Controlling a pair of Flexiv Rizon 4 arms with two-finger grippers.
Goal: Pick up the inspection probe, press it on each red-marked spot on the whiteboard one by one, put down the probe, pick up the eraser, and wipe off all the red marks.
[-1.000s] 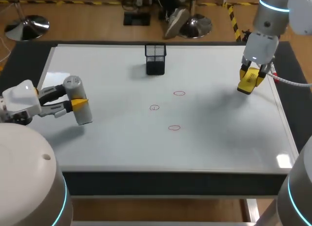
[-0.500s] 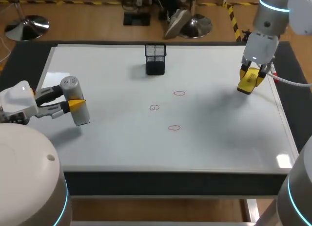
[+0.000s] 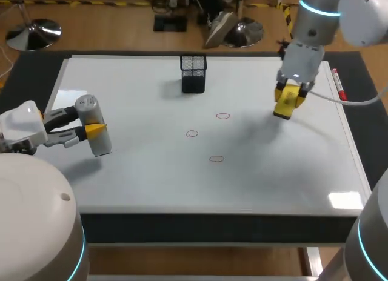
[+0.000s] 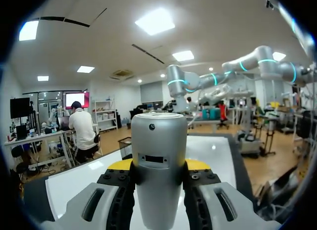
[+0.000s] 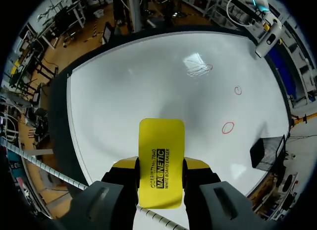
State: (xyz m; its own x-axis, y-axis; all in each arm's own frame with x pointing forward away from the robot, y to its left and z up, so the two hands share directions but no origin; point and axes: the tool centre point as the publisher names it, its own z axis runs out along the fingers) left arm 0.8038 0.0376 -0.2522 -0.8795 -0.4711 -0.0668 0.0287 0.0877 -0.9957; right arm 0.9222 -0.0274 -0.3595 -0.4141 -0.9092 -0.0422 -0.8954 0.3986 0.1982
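The eraser [image 3: 287,103] is pinched by the right gripper [image 3: 288,98] over the whiteboard [image 3: 151,178], at its 2 o'clock. It should be lowered flat and swept toward 9 o'clock across the nearest mark [image 3: 223,116]. The probe [image 3: 96,125] is clamped in the left gripper [image 3: 91,130] at the board's 9 o'clock.

The whiteboard [image 3: 151,184] is plain white inside a dark frame, with three thin red rings [image 3: 223,116] near its middle. Far back stands a black mesh basket [image 3: 193,73]. The probe [image 3: 90,111] is matte silver-grey, and the eraser [image 3: 286,102] is bright yellow with black lettering. The left gripper [image 4: 158,166] and right gripper [image 5: 161,165] have yellow tips on black fingers. The pen [image 3: 336,82] at the right edge seems red-ended.
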